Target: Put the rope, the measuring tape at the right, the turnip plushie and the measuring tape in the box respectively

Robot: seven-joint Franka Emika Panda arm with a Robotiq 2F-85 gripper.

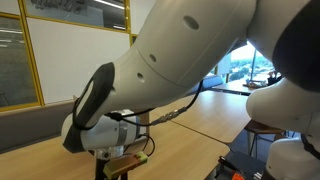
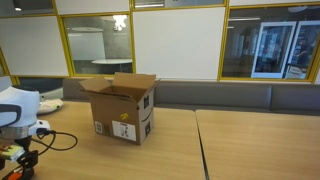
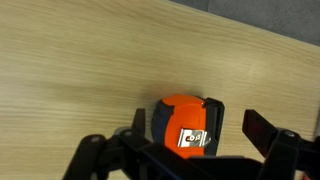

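Here my black gripper [image 3: 195, 128] stands spread wide, fingers [image 3: 262, 130] either side of the orange-and-black plastic measuring tape [image 3: 183, 122], lying flat, label upward.

Matt cardboard box [image 2: 120, 108], glossy orange plastic measuring tape [image 3: 180, 112] (smooth woodgrain table [image 3: 90, 60])

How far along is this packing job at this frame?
Done: unclear; the box hides its contents, though no rope shows on the table. In hand: the open gripper frames an orange measuring tape lying on the wood, not yet gripped. Left: moving that tape into the box; no plushie is in view.
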